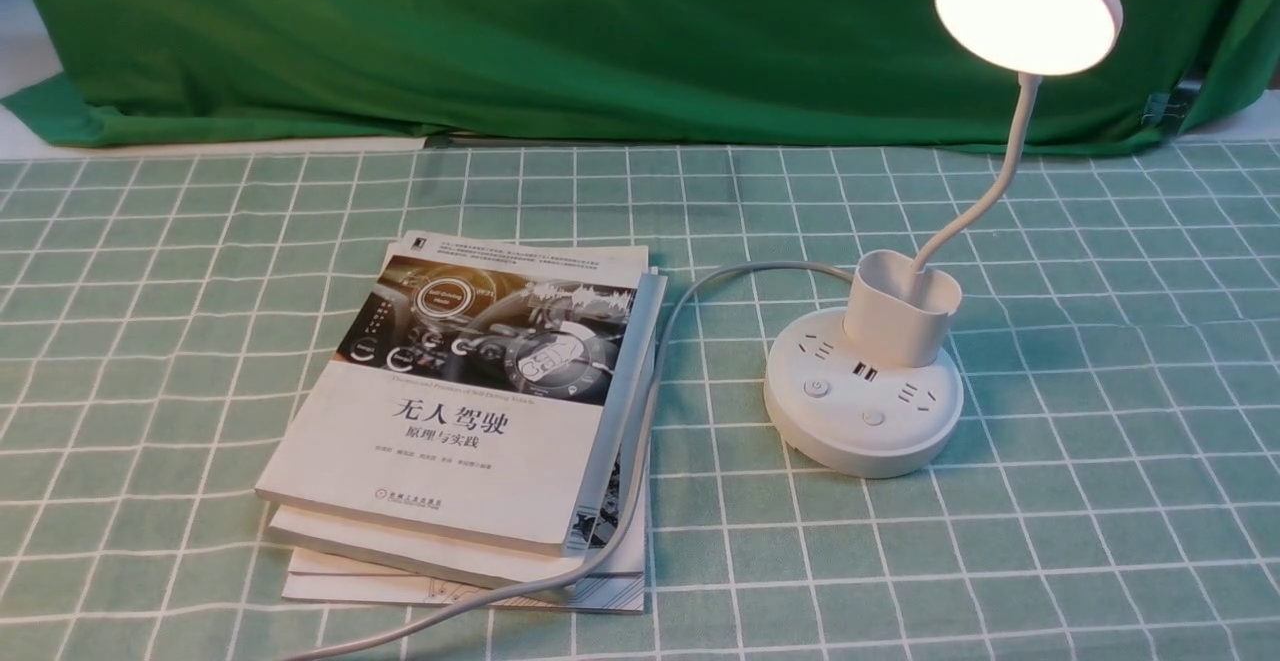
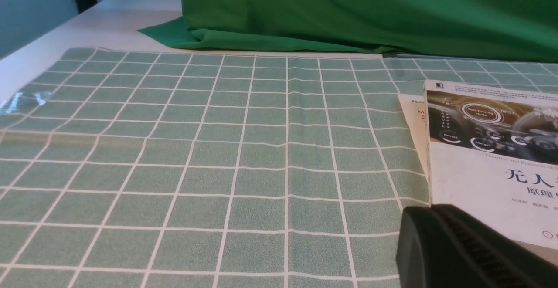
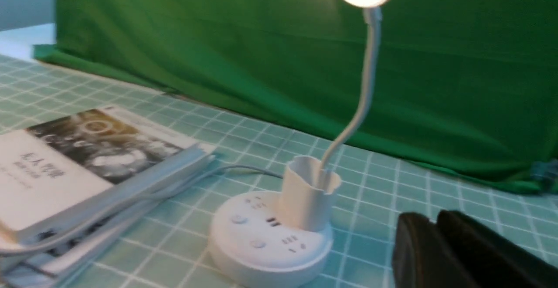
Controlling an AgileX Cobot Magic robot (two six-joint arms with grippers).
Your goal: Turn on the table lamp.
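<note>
- Front view shows the table lamp (image 1: 898, 326) standing right of the books (image 1: 450, 411), its disc head (image 1: 1028, 11) glowing; the task looks done.
- Maybe only arm retreat is left.
- Power cable (image 1: 655, 381) crosses the books; the lamp buttons (image 1: 816, 388) look unobstructed.
- Left gripper (image 2: 430, 210): fingertips together; right gripper (image 3: 432, 219): blurred, cannot tell.

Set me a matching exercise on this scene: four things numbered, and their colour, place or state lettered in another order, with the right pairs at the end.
Things
1. Lamp head
2. Top book
3. Cable
4. Cloth hanging at the back

Colour, place or state
A. Plain green, beyond the table's far edge
B. Lit, on top of the curved gooseneck
C. Grey, running from the lamp base across the book stack
D. Lying flat, left of the lamp base

Pairs: 1-B, 2-D, 3-C, 4-A
</note>
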